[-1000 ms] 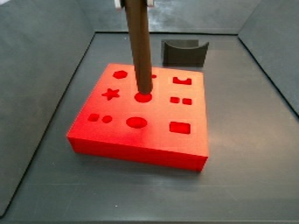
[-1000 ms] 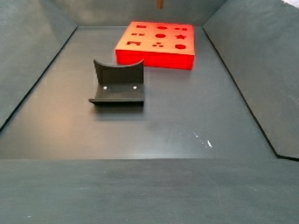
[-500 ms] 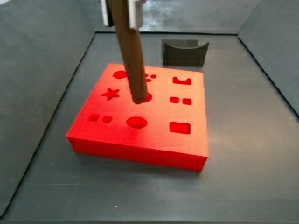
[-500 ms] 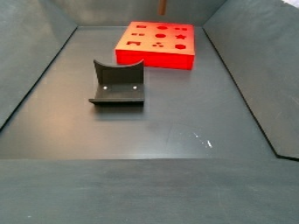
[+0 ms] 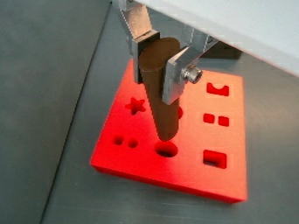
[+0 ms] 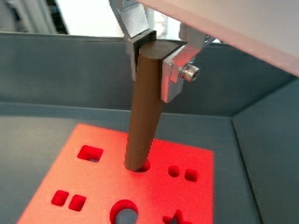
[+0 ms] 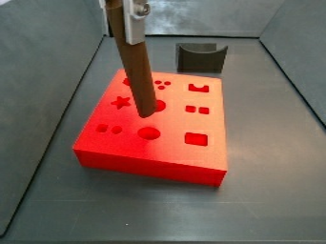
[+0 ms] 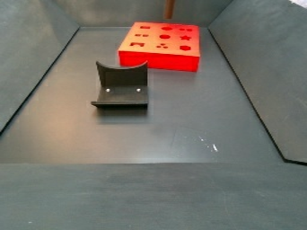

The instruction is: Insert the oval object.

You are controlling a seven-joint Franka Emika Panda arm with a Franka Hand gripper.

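The oval object [image 7: 135,71], a long brown peg, hangs slanted over the red block [image 7: 192,157], and my gripper [image 7: 122,11] is shut on its upper end. In both wrist views the silver fingers [image 5: 177,73] clamp the peg [image 6: 142,114] from two sides. The peg's lower end [image 5: 167,133] lies over the front part of the red block [image 5: 228,179], just beside an oval hole [image 5: 167,150]. Whether the end touches the block does not show. In a side view only the peg's tip [image 8: 171,9] shows above the red block [image 8: 162,59].
A dark grey U-shaped holder [image 7: 200,57] stands behind the red block; in a side view the holder [image 8: 120,87] is mid-floor. Grey tray walls [image 7: 293,86] slope up around the floor. The block's top face carries several shaped holes, among them a star [image 7: 122,102] and a square [image 7: 195,139].
My gripper has moved left in the side view with the peg in it. The peg, upright before, now leans, and its lower end has shifted slightly toward the block's front.
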